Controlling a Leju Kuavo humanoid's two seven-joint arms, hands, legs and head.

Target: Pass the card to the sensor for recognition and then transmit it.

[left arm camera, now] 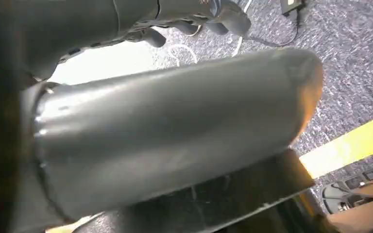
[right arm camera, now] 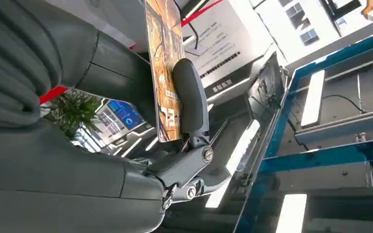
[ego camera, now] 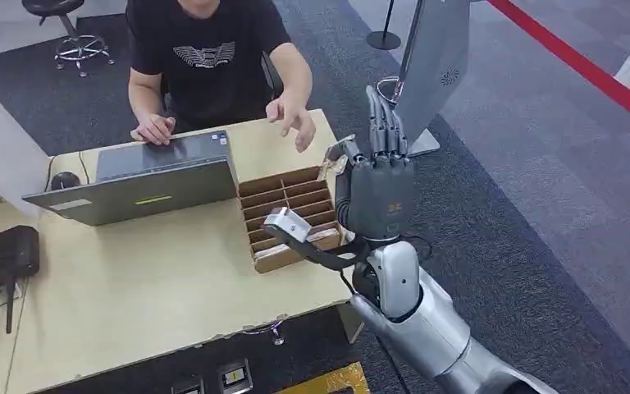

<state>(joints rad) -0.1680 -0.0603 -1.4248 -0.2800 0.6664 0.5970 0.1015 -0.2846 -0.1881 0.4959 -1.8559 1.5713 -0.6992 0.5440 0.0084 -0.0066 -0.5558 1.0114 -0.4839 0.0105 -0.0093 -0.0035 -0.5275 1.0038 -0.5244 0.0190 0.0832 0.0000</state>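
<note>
Black router sits at the far left of the table, with a mouse beyond it. Next comes the laptop, lid tilted, and behind it a person sits with one hand resting by the keyboard and the other hand reaching out over the table's far corner. Just right of the laptop is the cardboard tray, split into narrow slots.

My left hand hangs low beside the table; its wrist view is mostly my own dark casing, and I cannot tell how its fingers lie.

Further right, my right hand is raised over the tray's edge, fingers pointing up. It pinches the card between thumb and fingers; the wrist view shows the printed face clamped on edge, the thumb pressed flat across it. Beyond the hand stands a grey upright panel, which I take to be the sensor, though I cannot be sure.

As I judge it, the card is picked up and lifted. Presenting it for reading may be under way; handing it to the person remains.
</note>
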